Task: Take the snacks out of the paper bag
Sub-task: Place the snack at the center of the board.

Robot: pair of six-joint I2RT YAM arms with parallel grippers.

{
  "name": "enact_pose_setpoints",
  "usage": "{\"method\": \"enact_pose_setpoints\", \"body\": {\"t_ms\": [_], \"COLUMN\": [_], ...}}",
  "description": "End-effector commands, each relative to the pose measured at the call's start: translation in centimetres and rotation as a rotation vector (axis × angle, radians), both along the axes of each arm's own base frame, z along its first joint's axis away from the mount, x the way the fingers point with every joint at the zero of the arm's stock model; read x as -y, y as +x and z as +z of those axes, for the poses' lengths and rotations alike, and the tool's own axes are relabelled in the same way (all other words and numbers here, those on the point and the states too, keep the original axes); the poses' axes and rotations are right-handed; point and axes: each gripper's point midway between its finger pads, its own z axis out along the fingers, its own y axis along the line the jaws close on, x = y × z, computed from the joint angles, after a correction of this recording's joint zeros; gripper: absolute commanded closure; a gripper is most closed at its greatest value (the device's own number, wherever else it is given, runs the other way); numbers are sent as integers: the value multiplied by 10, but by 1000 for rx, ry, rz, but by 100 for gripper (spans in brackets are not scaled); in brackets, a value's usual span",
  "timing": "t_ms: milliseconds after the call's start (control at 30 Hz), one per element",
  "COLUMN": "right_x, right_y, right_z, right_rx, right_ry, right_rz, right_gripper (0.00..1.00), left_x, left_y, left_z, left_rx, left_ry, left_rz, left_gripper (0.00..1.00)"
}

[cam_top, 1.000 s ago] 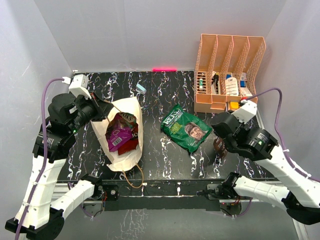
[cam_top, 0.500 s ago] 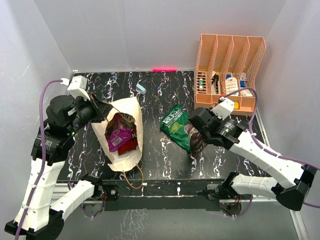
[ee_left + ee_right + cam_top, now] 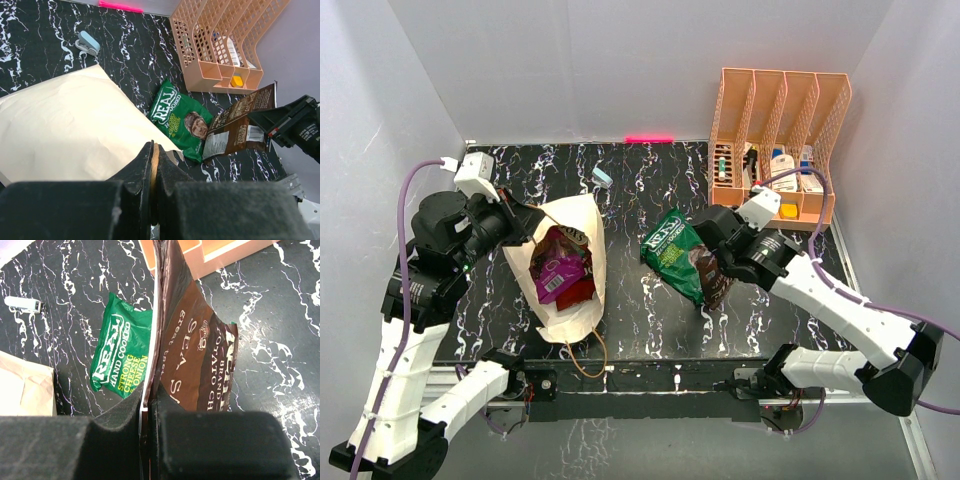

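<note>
**Q:** Why is the left gripper (image 3: 154, 150) clamped on the paper bag (image 3: 590, 235) rim, table's 9 o'clock?
**A:** Probably to steady the mouth. The right gripper (image 3: 148, 401) pinches the brown packet (image 3: 195, 355) at the bag's 3 o'clock, over the green packet (image 3: 670, 245), likely for set-down.

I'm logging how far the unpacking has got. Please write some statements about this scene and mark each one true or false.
1. The right claw is shut on the brown packet. True.
2. The green packet is inside the paper bag. False: it lies on the table, between the bag and the orange rack.
3. The left claw is open and clear of the bag. False: it is shut on the bag's edge.
4. A purple packet is in the bag. True.
5. A light-blue block lies on the table beyond the bag. True.
</note>
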Motion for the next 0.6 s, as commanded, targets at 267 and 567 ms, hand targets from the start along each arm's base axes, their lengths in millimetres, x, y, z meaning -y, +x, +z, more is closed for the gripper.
{"method": "enact_pose_setpoints", "body": {"t_ms": [267, 567], "right_x": [-29, -56], "right_y": [52, 93], "right_z": [3, -21], "right_rx": [56, 22], "right_ry": [119, 152], "right_rz": [9, 66], "right_gripper": [93, 93], "left_x": [-4, -8], "left_y": [-4, -3], "left_z": [22, 24], "left_rx": [67, 75], "left_ry": [-7, 5], "left_rz": [9, 26], "left_gripper": [100, 100]}}
